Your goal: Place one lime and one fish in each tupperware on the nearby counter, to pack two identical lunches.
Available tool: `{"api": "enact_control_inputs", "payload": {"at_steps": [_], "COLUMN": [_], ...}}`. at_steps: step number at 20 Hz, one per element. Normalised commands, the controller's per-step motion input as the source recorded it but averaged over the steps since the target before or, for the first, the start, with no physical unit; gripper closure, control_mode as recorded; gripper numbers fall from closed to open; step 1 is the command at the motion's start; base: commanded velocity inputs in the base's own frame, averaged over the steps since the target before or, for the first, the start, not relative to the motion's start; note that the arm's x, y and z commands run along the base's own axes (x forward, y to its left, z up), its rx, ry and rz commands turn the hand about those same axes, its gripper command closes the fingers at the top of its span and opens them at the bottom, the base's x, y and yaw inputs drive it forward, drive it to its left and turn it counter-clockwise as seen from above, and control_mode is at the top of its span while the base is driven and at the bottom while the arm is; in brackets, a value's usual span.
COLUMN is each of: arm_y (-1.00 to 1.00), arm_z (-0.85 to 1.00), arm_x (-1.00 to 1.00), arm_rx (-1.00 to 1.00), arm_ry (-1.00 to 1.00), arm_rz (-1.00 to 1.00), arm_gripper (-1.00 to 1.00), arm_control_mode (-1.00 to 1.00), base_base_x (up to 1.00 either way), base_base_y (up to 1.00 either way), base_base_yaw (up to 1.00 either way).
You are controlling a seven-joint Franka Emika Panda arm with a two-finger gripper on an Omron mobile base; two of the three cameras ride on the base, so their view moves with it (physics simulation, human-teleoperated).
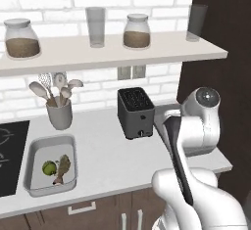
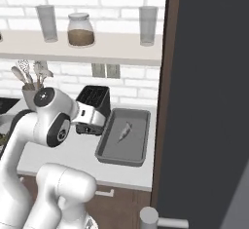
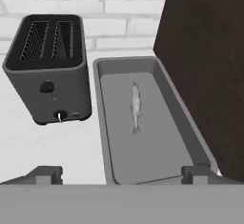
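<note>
One silvery fish (image 3: 136, 107) lengthwise in grey tupperware (image 3: 108, 142), fingers (image 3: 45, 175) spread apart, empty.

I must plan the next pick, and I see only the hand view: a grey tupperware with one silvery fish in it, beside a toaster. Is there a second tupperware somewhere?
Observer: Yes, a whitish tupperware stands on the counter, left of the toaster.
Operator: What does it hold?
Observer: One lime and a brown-olive fish, side by side.
Operator: Is any lime in the grey tupperware?
Observer: No, just the silvery fish; I see no spare lime on the counter.
</note>
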Motion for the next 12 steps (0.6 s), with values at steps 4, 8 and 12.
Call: {"api": "enact_control_inputs", "payload": {"at_steps": [4, 8, 12], "arm_y": [0.01, 0.00, 0.00], "arm_z": [0.00, 0.00, 0.00], "arm_x": [0.00, -0.39, 0.00], "arm_rx": [0.02, 0.00, 0.00], "arm_ry": [0.03, 0.00, 0.00], "arm_rz": [0.02, 0.00, 0.00], "arm_gripper": [-1.00, -1.00, -1.00], "arm_control_mode": [-1.00, 1.00, 1.00], "base_base_x": [0.00, -0.25, -1.00], "base_base_y": [0.00, 0.00, 0.00], "base_base_yaw": [0.00, 0.01, 0.07]}}
